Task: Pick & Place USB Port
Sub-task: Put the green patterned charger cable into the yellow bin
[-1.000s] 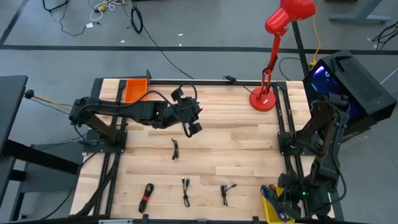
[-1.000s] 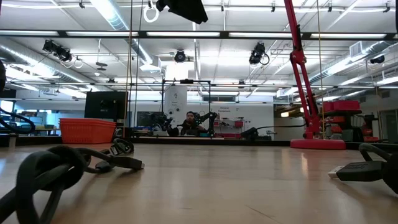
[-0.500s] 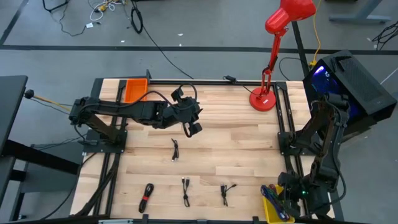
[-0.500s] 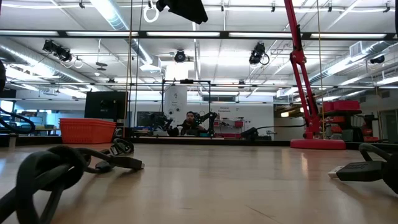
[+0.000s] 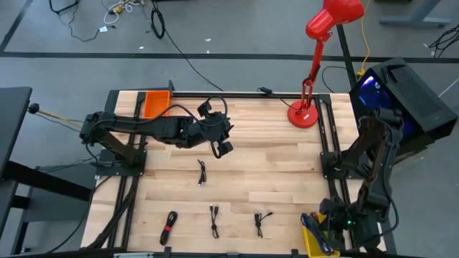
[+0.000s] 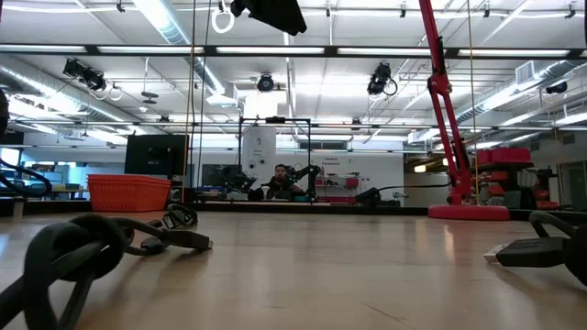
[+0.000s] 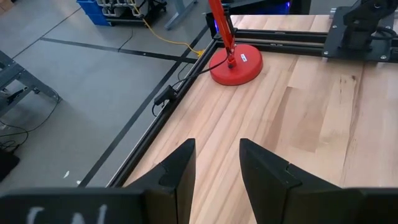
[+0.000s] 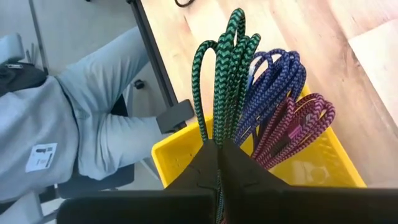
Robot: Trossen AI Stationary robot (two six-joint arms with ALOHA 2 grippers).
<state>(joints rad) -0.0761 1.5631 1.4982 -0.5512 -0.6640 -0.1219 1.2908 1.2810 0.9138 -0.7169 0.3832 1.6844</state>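
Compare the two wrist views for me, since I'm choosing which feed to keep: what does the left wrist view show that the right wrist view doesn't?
Only the left wrist view shows the red lamp base standing on the table and the left gripper open and empty. Only the right wrist view shows the yellow bin with the green cable, blue cable and magenta cable, the right gripper shut on the green cable, and a seated person's legs. Both show the wooden tabletop.

You get bright, even light on the table [image 5: 272,179], with only soft shadows under the left gripper [image 5: 224,147]. In the low view, ceiling strip lights [image 6: 183,50] glare behind, and the nearest cable [image 6: 83,252] is blurred. The right gripper's own fingers [image 8: 214,168] sit soft and dark.
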